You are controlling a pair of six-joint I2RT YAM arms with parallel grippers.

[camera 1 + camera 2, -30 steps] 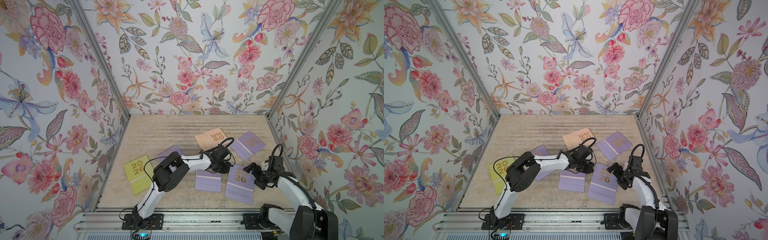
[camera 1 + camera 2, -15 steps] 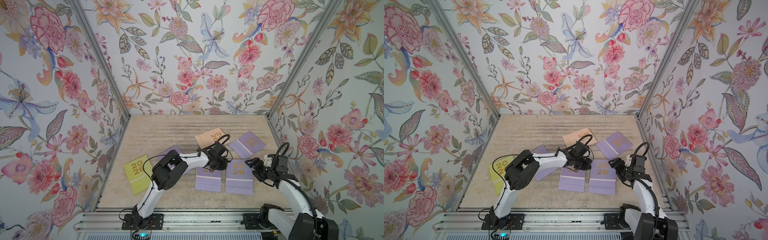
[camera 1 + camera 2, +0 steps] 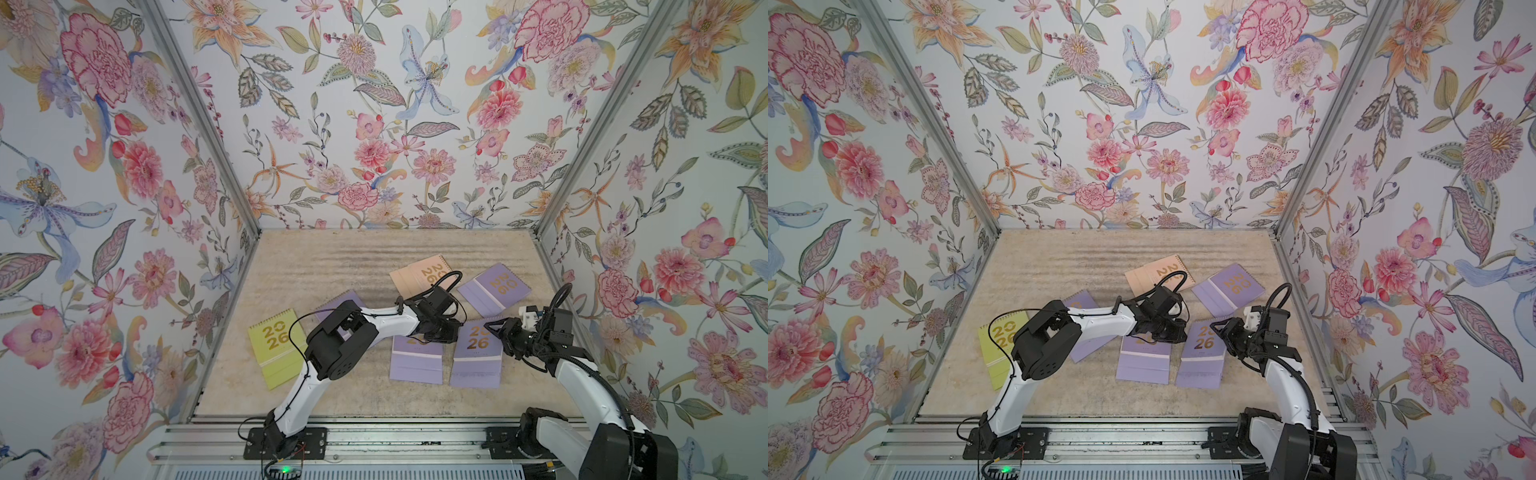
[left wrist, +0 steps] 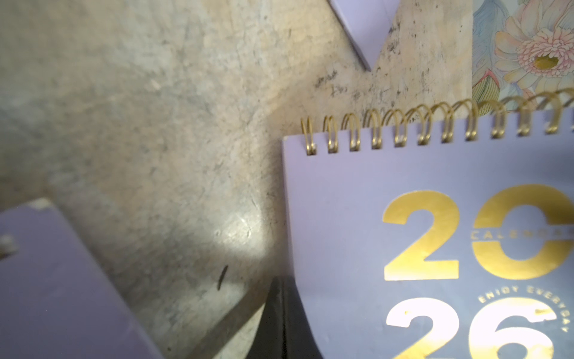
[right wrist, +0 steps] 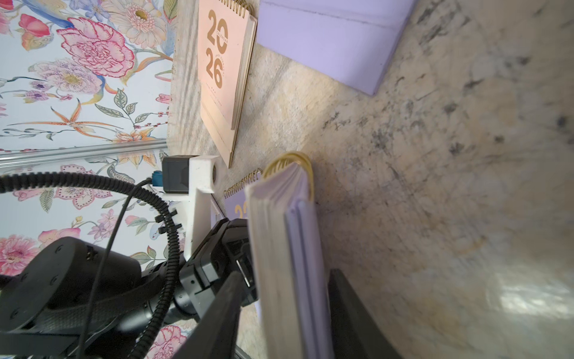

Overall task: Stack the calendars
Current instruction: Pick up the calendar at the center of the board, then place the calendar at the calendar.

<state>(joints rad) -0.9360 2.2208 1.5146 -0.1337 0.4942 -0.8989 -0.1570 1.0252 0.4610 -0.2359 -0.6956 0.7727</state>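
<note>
a: top views first. where do the calendars lie?

b: five are flat on the table (image 3: pixel 332 257), and the front-right purple one is tilted, its right edge lifted. the green calendar (image 3: pixel 276 349) is far left, and a half-hidden purple calendar (image 3: pixel 338 301) pokes out from under the left arm (image 3: pixel 332 345). the peach calendar (image 3: pixel 419 274) and the back purple calendar (image 3: pixel 494 289) sit toward the back. the middle purple calendar (image 3: pixel 415 361) and the front-right purple calendar (image 3: pixel 478 353) lie side by side at the front, just apart.

a: and the grippers?

b: the left gripper (image 3: pixel 453 334) reaches over the middle one's spiral end, with its tip at the front-right one's near edge. the right gripper (image 3: pixel 498 334) is at that calendar's opposite edge. both top views agree (image 3: pixel 1223 332).

a: left wrist?

b: the jaws are pressed together with nothing between them. the dark tip (image 4: pixel 281 320) sits right against the side edge of the front-right purple calendar (image 4: pixel 435 217), whose gold spiral and "2026" face up.

a: right wrist?

b: that calendar shows edge-on (image 5: pixel 289 264). one finger (image 5: pixel 217 317) is on its cover side and the other (image 5: pixel 354 320) is between it and the table, so the jaws are closing on it. the peach calendar (image 5: pixel 223 68) and the back purple calendar (image 5: pixel 335 40) lie beyond.
</note>
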